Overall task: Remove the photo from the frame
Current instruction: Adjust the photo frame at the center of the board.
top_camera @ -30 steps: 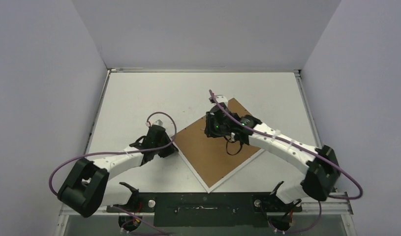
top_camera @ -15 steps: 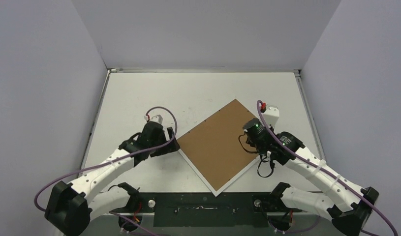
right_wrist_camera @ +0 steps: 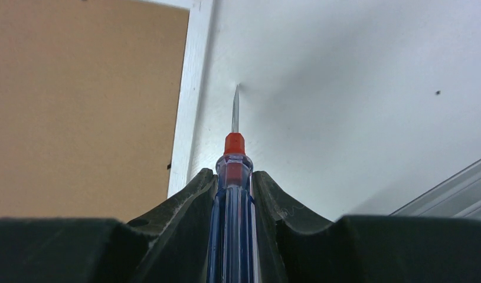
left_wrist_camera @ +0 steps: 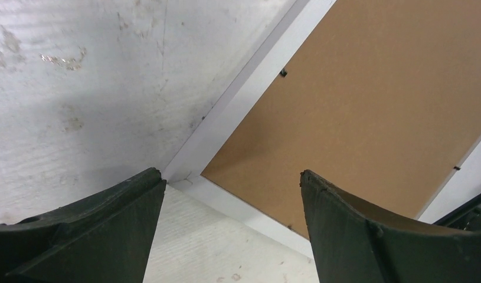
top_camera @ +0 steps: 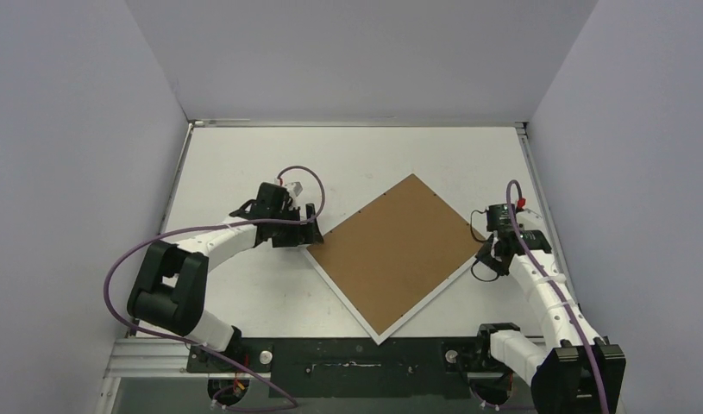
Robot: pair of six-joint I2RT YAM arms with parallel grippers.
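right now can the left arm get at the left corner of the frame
Probably yes. The left gripper stands open right at the left corner of the frame, nothing lies between them, and the frame sits flat, back up.

No legible text, label, brand, number or sign in any view: the fibreboard back of the frame [top_camera: 391, 250], the screwdriver [right_wrist_camera: 231, 206] handle and the table [top_camera: 244, 164] are unmarked.

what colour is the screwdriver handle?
Screwdriver handle: translucent blue, orange-red collar by the blade. Best seen in right wrist view.
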